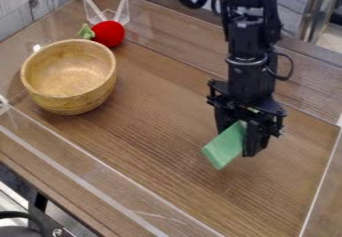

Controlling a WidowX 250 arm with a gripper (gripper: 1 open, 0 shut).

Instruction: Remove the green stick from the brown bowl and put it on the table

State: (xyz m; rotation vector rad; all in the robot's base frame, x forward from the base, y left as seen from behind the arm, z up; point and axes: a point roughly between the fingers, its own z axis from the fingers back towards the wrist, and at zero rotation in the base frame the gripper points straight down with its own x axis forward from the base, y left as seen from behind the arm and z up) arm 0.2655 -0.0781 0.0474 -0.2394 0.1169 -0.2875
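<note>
The brown bowl (68, 75) sits empty at the left of the bench (147, 171), a red toy (107, 32) behind it; at right the green stick (226, 146) hangs tilted, long axis sloping down-left, its upper end clamped in the downward-pointing hand (246, 133); its lower end is just above the bench or touching it.

Soft even light, slight blur
</note>
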